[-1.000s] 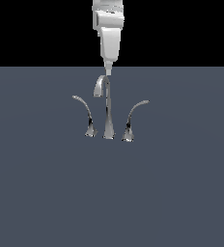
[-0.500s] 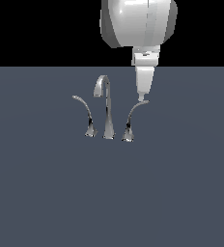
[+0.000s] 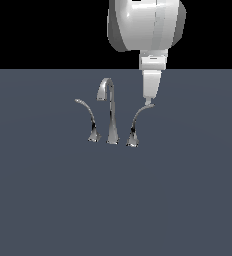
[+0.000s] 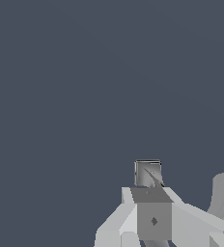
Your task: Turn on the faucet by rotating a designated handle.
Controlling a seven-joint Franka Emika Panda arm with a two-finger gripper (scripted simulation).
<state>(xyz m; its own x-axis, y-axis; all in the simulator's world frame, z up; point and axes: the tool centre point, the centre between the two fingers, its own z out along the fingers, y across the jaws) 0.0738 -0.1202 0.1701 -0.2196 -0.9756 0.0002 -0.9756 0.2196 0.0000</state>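
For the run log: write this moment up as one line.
phase: contact approach | gripper: at tip of handle, jaw state unclear | faucet: spout upright between two levers | left lever: untouched | turn: not evident

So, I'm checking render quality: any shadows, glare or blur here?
Exterior view: sharp; the faucet casts no shadow on the flat grey floor, its chrome streaked light and dark. Wrist view: sharp; gripper flat-shaded, no glare.

Since a second ago the gripper [image 3: 148, 102] has swung from above the spout [image 3: 108, 100] toward the exterior view's right and come down; its tip now meets the handle [image 3: 138, 117] tip.
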